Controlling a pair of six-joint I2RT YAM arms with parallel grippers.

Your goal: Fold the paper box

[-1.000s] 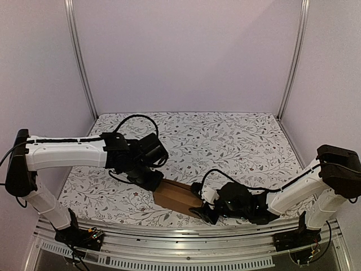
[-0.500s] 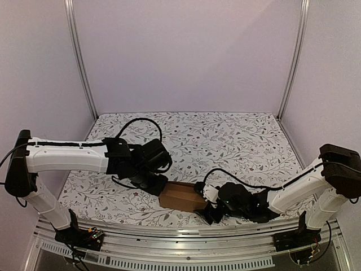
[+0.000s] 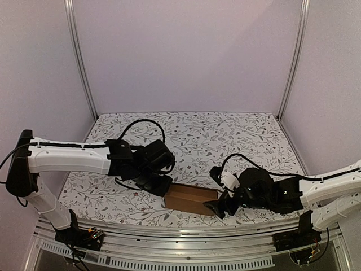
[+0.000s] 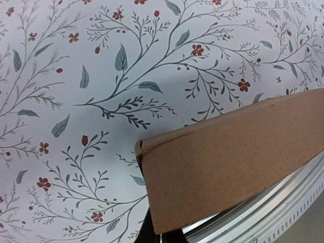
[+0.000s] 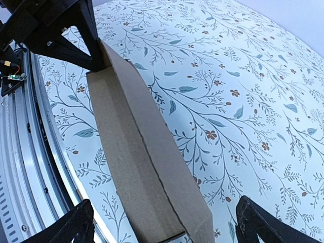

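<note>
- Brown cardboard forms the paper box (image 3: 190,199), a narrow carton set lengthwise at the front edge of the flower-patterned table (image 3: 237,135), between the two arms.
- Its left end is pinched by the left gripper (image 3: 163,188), whose jaws are pressed together on the thin card. In the left wrist view only a dark sliver of one finger is seen under the box edge, so the exact hold is hard to confirm.
- The right gripper (image 3: 220,208) is spread wide at the right end, with one finger (image 5: 76,225) on each side of the carton. Neither is seen touching it.
- The step in hand is judged to be a fresh grip at the right end, so that a flap or tab can be worked.
- The left pinch is best held firm as an anchor, so that the light carton is not slid toward the metal rail (image 5: 25,152).
- The open jaws should be centred over the end and closed gently, because thin card is easily crushed or creased off its score lines.
- The end flaps and slots are hidden in these views, so the next tab cannot be told.
</note>
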